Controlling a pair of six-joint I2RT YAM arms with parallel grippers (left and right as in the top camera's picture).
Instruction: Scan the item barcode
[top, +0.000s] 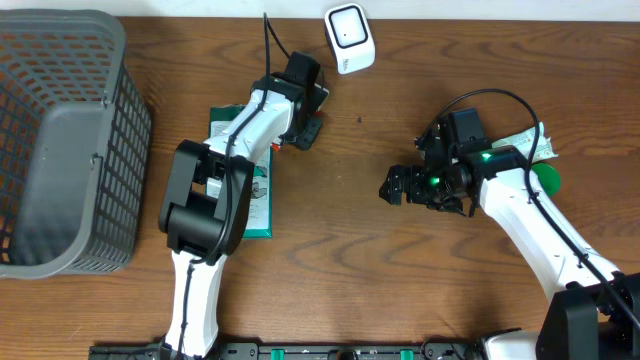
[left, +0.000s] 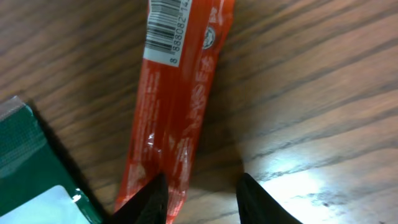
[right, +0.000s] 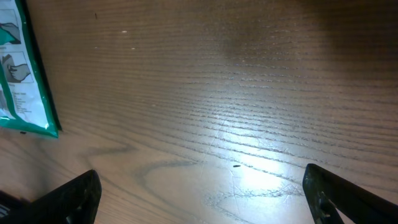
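Basket (top: 130, 150) at far left of the surface (top: 400, 290), out of play. Scanner (top: 349, 38) sits at the far edge, near my left arm. Red packet (left: 180, 112) looks to lie flat, with the barcode (left: 165, 25) face up at its far end, handy for a read. Left end effector (left: 202, 199) is half narrowed at the packet's near end; can't tell if it grips. Right end effector (right: 202, 196) is wide, empty and well apart.
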